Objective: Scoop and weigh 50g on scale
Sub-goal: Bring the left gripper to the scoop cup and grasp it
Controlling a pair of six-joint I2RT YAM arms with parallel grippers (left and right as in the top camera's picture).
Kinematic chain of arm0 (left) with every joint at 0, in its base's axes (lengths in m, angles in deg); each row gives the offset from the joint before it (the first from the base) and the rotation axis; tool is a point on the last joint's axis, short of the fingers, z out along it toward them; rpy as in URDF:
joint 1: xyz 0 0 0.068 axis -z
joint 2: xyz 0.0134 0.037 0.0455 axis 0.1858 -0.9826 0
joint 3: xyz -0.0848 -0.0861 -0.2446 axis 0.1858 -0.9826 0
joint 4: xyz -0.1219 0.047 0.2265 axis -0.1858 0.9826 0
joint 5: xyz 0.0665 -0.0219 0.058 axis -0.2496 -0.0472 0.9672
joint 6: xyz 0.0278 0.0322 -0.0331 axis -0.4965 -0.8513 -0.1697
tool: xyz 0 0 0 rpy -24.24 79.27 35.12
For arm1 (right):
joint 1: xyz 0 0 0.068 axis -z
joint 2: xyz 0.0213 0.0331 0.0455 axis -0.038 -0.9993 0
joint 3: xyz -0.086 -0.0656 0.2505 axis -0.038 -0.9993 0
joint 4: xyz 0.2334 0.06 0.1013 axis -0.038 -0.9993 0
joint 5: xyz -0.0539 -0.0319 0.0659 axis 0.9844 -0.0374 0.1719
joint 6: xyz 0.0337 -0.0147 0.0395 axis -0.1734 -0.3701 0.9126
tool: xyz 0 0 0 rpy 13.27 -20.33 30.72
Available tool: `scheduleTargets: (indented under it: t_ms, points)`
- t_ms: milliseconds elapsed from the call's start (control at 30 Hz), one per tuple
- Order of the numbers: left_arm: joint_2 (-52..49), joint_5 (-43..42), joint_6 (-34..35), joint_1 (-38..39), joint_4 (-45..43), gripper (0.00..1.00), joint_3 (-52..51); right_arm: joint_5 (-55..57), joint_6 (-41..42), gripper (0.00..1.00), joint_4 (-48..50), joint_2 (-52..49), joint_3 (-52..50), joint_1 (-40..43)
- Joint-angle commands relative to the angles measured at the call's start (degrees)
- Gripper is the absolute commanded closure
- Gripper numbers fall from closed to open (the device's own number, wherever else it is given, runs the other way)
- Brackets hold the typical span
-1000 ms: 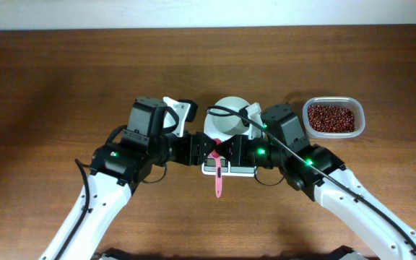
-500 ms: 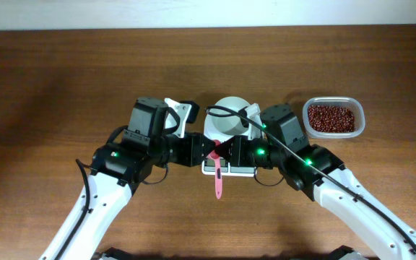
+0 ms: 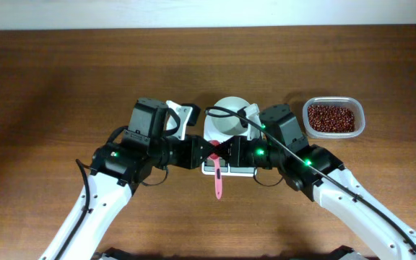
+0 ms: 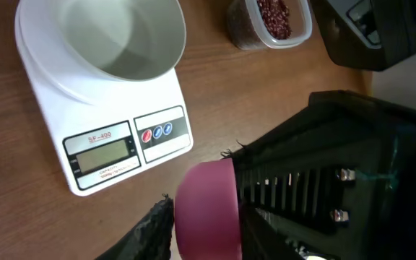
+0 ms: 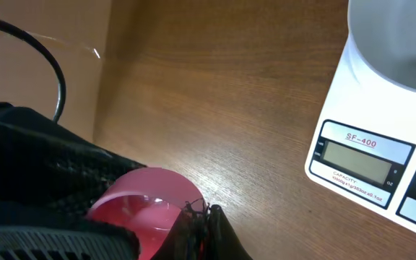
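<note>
Left end effector [image 3: 209,152] narrowed around scoop [image 3: 217,180]; scale [image 4: 121,108] lengthwise, display toward robot.

Arms bent inward, left claw [image 3: 209,153] tip-to-tip with tightly pinched right claw [image 5: 205,215]

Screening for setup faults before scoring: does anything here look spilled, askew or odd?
No spill, nothing askew: the red beans are all in their tub, and the bowl on the scale is empty. One oddity: the scale's display shows no digits, so it may be off.
</note>
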State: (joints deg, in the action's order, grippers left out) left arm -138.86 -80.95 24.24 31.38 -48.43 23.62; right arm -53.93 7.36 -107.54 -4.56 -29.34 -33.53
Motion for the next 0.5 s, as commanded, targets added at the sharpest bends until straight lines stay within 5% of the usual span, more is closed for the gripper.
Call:
scheduleTargets:
  t_ms: [0,400,467]
  points:
    - [-0.4,-0.4,-0.3,-0.3,0.8,0.71,0.5,-0.8,0.2,0.96,0.9,0.3,0.3,-0.2]
    - [-0.4,-0.1,-0.3,-0.3,0.6,0.82,0.5,-1.0,0.2,0.95,0.9,0.3,0.3,-0.2]
    - [-0.4,1.2,-0.3,-0.3,0.3,0.82,0.5,-1.2,0.2,0.88,0.9,0.3,0.3,-0.2]
